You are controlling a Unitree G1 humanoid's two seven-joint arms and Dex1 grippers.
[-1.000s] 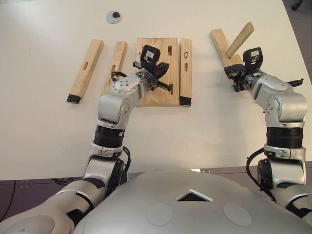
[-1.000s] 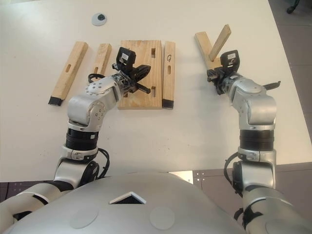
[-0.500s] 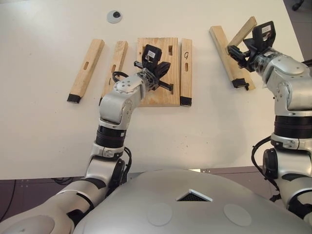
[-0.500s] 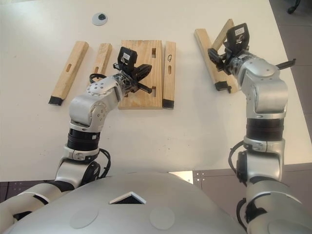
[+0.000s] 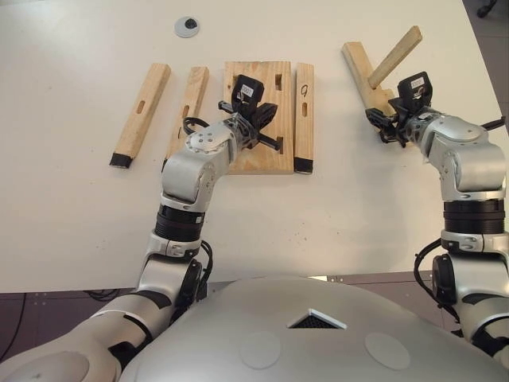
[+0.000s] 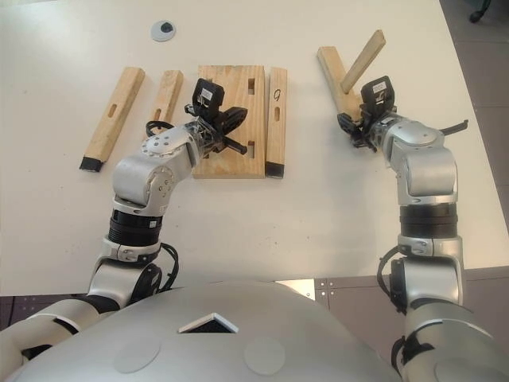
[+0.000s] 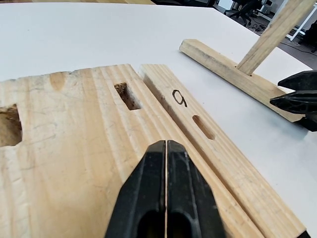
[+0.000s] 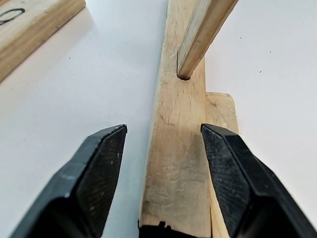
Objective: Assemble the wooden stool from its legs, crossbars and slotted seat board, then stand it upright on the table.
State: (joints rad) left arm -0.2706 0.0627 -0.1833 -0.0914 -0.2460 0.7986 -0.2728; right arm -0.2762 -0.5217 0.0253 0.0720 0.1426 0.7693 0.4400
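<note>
The slotted seat board [image 5: 238, 73] lies flat at the table's centre. My left gripper [image 7: 166, 148] hovers over it, shut and holding nothing. A leg marked with a digit [image 5: 303, 95] lies against the board's right side. Two more legs [image 5: 141, 114] [image 5: 192, 89] lie to the left, the nearer one partly behind my left arm. At the far right a leg [image 5: 359, 70] lies with a crossbar [image 5: 395, 56] stuck slanting in its slot [image 8: 184, 74]. My right gripper [image 8: 166, 163] is open, with its fingers either side of that leg's near end. A thin wooden piece [image 8: 221, 111] lies beside it.
A small round black-and-white object [image 5: 186, 27] sits at the far side of the white table [image 5: 334, 223]. The table's right edge runs close to my right arm. Bare tabletop stretches in front of the parts.
My right gripper rose toward the crossbar half a second ago and has come back down to the leg's near end. The left arm has stayed still.
</note>
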